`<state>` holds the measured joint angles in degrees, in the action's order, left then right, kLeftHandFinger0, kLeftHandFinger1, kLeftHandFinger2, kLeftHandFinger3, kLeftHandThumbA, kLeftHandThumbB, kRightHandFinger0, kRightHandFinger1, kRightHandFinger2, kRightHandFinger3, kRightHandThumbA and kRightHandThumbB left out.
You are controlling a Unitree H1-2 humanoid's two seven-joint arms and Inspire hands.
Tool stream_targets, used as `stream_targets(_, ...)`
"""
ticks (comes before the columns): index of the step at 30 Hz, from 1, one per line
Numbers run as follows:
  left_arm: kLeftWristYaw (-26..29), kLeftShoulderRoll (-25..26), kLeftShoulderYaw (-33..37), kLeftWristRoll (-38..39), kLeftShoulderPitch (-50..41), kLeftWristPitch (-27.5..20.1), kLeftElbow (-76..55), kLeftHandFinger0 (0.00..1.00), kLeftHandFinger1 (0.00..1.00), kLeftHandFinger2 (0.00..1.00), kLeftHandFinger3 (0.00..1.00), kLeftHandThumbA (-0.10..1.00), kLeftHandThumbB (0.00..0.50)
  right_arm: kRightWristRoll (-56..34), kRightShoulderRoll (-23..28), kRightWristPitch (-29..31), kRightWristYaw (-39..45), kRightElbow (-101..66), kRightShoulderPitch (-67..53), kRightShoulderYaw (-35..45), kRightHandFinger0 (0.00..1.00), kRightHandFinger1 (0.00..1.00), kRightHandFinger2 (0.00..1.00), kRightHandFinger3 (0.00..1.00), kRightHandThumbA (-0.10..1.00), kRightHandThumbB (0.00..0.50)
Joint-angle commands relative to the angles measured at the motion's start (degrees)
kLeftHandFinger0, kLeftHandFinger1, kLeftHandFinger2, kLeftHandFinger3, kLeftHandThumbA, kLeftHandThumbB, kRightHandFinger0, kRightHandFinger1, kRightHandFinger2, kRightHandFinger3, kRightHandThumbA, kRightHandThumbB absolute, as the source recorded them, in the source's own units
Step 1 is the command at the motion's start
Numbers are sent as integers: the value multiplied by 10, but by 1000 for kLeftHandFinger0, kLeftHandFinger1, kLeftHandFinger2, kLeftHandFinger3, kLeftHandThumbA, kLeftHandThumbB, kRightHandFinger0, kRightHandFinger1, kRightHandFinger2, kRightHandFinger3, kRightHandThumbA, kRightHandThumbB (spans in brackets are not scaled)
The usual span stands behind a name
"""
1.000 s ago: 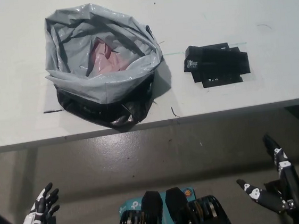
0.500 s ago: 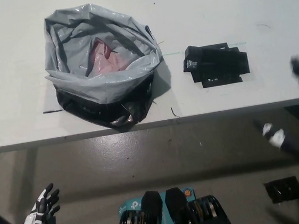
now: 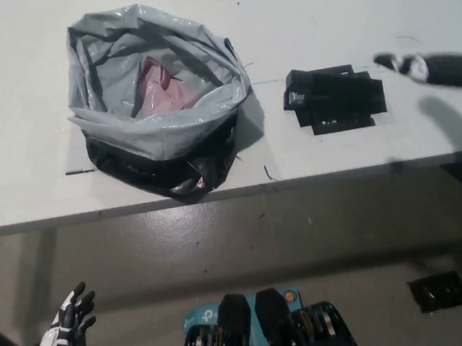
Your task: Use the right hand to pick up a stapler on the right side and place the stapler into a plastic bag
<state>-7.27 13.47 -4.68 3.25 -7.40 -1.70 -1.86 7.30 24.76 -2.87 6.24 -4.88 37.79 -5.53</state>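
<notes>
- Stapler (image 3: 335,98) lies flat on tabletop (image 3: 363,10), right of bag (image 3: 157,98); stiff, probably hefty: grip it across the middle.
- Your right hand (image 3: 450,69) hovers beside it, fingers (image 3: 405,64) apart; left hand (image 3: 66,332) low, empty.

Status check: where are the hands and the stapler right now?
Right hand open, above the table right of the stapler, not touching. Left hand open, idle at lower left. Stapler flat on the table, outside the plastic bag. Nothing between them.
</notes>
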Motion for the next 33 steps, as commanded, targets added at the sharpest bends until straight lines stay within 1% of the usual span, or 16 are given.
stream_targets(1,-6,17,1,-9,18,-8,-17,1000,1000,1000,1000,1000,51,48,41,-232,203,205,259,-109,1000,1000,1000,1000,891,396)
stream_targets(2,-7,17,1,-8,19,-9,-16,1000,1000,1000,1000,1000,50,63,37,-237,208,225,270,-122,1000,1000,1000,1000,905,398)
stream_targets(4,-7,18,2,-9,21,-10,-15,1000,1000,1000,1000,1000,52,90,25,-241,213,275,294,-144,1000,1000,1000,1000,865,429)
stream_targets(7,-6,17,3,-8,22,-8,-17,1000,1000,1000,1000,1000,65,90,9,-241,213,344,321,-161,1000,1000,1000,1000,792,420)
stream_targets(9,-7,17,3,-6,20,-7,-19,1000,1000,1000,1000,1000,71,82,-9,-234,215,418,348,-177,1000,1000,1000,1000,749,434)
stream_targets(11,-8,17,3,-4,20,-6,-20,1000,1000,1000,1000,1000,72,87,-18,-230,214,448,359,-187,1000,1000,1000,1000,777,450)
stream_targets(14,-10,17,5,-3,18,-6,-21,1000,1000,1000,1000,1000,74,98,-36,-222,208,505,378,-207,1000,1000,1000,1000,798,443)
stream_targets(17,-8,14,7,-7,16,-10,-24,1000,1000,1000,1000,1000,64,113,-54,-199,202,564,396,-233,1000,1000,1000,1000,855,459)
stream_targets(21,-10,14,10,-7,13,-16,-23,1000,1000,1000,1000,1000,60,127,-73,-164,208,639,414,-261,1000,1000,1000,1000,907,433)
stream_targets(22,-11,14,11,-6,13,-18,-23,1000,1000,1000,1000,1000,64,133,-80,-146,207,670,420,-271,1000,1000,1000,1000,910,442)
stream_targets(24,-10,14,12,-7,13,-18,-24,1000,1000,1000,1000,1000,65,127,-92,-139,193,708,423,-267,1000,1000,1000,1000,790,447)
stream_targets(27,-10,14,13,-9,12,-22,-23,1000,1000,1000,1000,1000,62,139,-102,-120,181,743,422,-277,1000,1000,1000,1000,808,456)
stream_targets(28,-10,14,14,-10,11,-22,-23,1000,1000,1000,1000,1000,67,144,-105,-112,177,754,420,-281,1000,1000,1000,1000,828,483)
stream_targets(29,-9,14,15,-11,11,-21,-24,1000,1000,1000,1000,1000,68,148,-107,-105,174,764,417,-284,1000,1000,1000,1000,841,491)
stream_targets(31,-9,14,16,-14,10,-23,-24,1000,1000,1000,1000,1000,75,148,-113,-96,167,781,413,-282,1000,1000,1000,1000,816,500)
stream_targets(33,-7,14,17,-18,9,-24,-25,1000,1000,1000,1000,1000,60,142,-121,-94,158,796,406,-274,1000,1000,1000,1000,782,500)
